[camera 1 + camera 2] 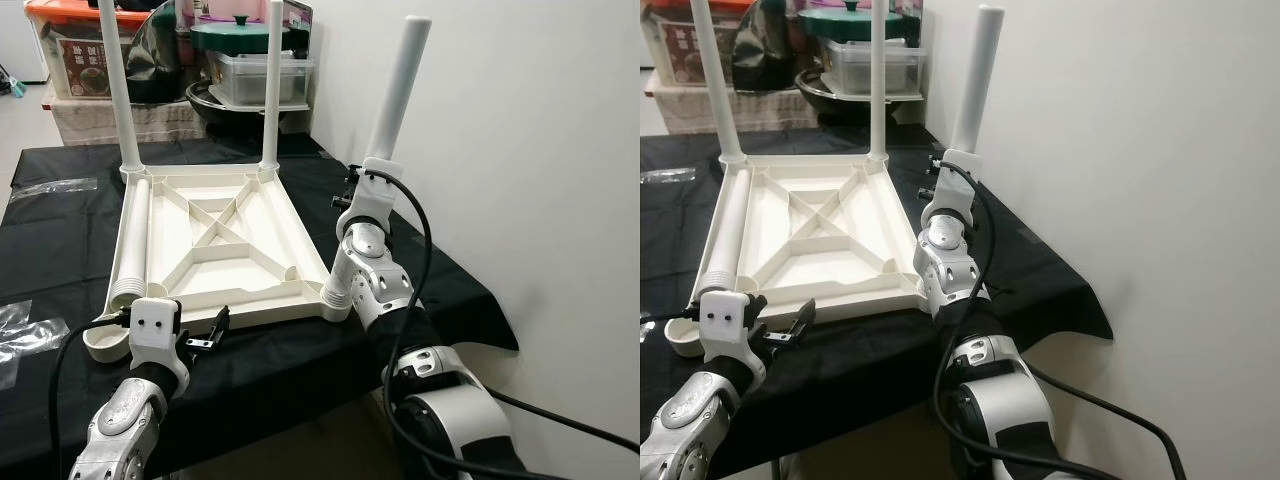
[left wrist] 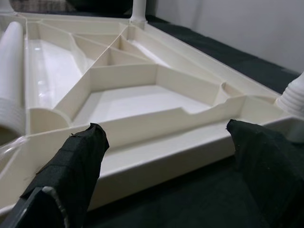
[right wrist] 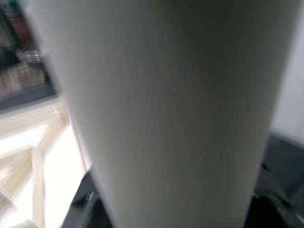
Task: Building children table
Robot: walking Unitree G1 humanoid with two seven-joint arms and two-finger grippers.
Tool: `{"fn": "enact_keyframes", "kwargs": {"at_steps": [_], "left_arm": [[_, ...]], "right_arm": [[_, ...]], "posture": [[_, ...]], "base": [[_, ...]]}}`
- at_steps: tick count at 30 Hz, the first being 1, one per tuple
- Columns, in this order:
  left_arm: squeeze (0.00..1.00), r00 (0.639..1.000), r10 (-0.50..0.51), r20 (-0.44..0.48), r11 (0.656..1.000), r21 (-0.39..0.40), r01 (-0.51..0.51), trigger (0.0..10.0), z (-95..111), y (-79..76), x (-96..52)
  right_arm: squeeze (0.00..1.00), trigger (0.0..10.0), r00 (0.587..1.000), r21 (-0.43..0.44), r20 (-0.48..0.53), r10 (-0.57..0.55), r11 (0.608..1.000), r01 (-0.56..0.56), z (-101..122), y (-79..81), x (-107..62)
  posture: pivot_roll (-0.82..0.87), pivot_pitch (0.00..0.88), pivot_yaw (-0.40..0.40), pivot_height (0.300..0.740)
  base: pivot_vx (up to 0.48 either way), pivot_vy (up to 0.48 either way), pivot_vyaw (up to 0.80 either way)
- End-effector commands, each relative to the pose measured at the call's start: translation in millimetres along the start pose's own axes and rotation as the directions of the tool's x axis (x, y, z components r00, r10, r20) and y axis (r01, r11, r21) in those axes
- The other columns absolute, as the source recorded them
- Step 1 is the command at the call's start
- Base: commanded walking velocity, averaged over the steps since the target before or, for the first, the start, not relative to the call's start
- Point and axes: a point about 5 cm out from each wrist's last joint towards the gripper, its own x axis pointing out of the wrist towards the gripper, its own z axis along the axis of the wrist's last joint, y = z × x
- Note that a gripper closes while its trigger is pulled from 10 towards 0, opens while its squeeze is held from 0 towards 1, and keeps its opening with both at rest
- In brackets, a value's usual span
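A cream plastic tabletop (image 1: 215, 235) lies upside down on a worktop (image 1: 60, 255) draped in black cloth, ribs facing up. Two table legs (image 1: 118, 85) already stand in its far corner sockets, and a spare leg (image 1: 132, 240) lies loose inside the tabletop along its left edge. The right gripper (image 1: 362, 190) has its jaws closed around a third leg (image 1: 395, 95), which rises above the jaws and leans slightly. Its threaded lower end (image 2: 293, 97) sits at the near right corner socket, below the jaws. The left gripper (image 1: 205, 335) hovers with jaws open just in front of the tabletop's near edge, the edge lying between and beyond the fingertips (image 2: 78, 156) without touching them.

The step appears to be seating this leg. To do it well, bring the leg upright so the threads meet the socket squarely. Closing the left jaws on the near edge would likely stop the tabletop sliding on the cloth.
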Motion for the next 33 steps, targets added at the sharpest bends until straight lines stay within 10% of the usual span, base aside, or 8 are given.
{"fn": "enact_keyframes", "kwargs": {"at_steps": [1, 14, 15, 16, 18, 19, 28, 33], "left_arm": [[0.0, 1.0, -0.012, -0.005, 1.0, 0.007, 0.012, 10.0, -1, -1.7, 1.2], [0.0, 1.0, -0.017, -0.006, 1.0, 0.002, 0.017, 10.0, -2, -3.0, 0.3], [0.0, 1.0, -0.018, -0.006, 1.0, 0.001, 0.018, 10.0, -2, -3.4, 0.1], [0.0, 1.0, -0.02, -0.006, 1.0, 0.0, 0.02, 10.0, -3, -3.6, 0.1], [0.0, 1.0, -0.021, -0.006, 1.0, -0.001, 0.021, 10.0, -3, -3.8, 0.1], [0.0, 1.0, -0.024, -0.006, 1.0, -0.001, 0.024, 10.0, -3, -4.2, 0.6], [0.0, 1.0, -0.026, -0.003, 1.0, 0.001, 0.026, 10.0, -3, -4.7, 1.3], [0.0, 1.0, -0.021, 0.0, 1.0, 0.006, 0.021, 10.0, -2, -1.8, 0.4]], "right_arm": [[1.0, 10.0, 0.998, 0.046, -0.069, 0.005, 0.999, -0.002, -15, -2.0, -2.8], [1.0, 10.0, 0.962, -0.022, 0.046, 0.267, 0.964, -0.267, 28, -12.1, -1.1], [1.0, 10.0, 0.931, -0.044, 0.053, 0.361, 0.932, -0.359, 35, -13.4, -0.8], [0.53, 10.0, 0.867, -0.073, 0.047, 0.495, 0.868, -0.492, 41, -12.0, -1.8], [0.53, 10.0, 0.814, -0.091, 0.038, 0.579, 0.813, -0.574, 43, -11.1, -3.2], [0.0, 10.0, 0.709, -0.142, 0.035, 0.705, 0.705, -0.695, 49, -15.8, -3.8], [0.0, 10.0, 0.511, -0.129, -0.022, 0.86, 0.504, -0.854, 46, -27.0, -2.1], [0.0, 10.0, 0.276, -0.133, -0.105, 0.956, 0.261, -0.956, 28, -21.7, -13.2]], "posture": [[0.07, 0.0, -0.111, 0.74], [0.06, 0.0, -0.11, 0.74], [0.06, 0.0, -0.111, 0.74], [0.06, 0.0, -0.111, 0.74], [0.06, 0.0, -0.111, 0.74], [0.06, 0.0, -0.112, 0.74], [0.08, 0.0, -0.12, 0.74], [0.09, 0.0, -0.127, 0.74]], "base": [[0.0, 0.0, 0.0], [0.0, 0.0, 0.0], [0.0, 0.0, 0.0], [0.0, 0.0, 0.0], [0.0, 0.0, 0.0], [0.0, 0.0, 0.0], [0.0, 0.0, 0.0], [0.0, 0.0, 0.0]]}}
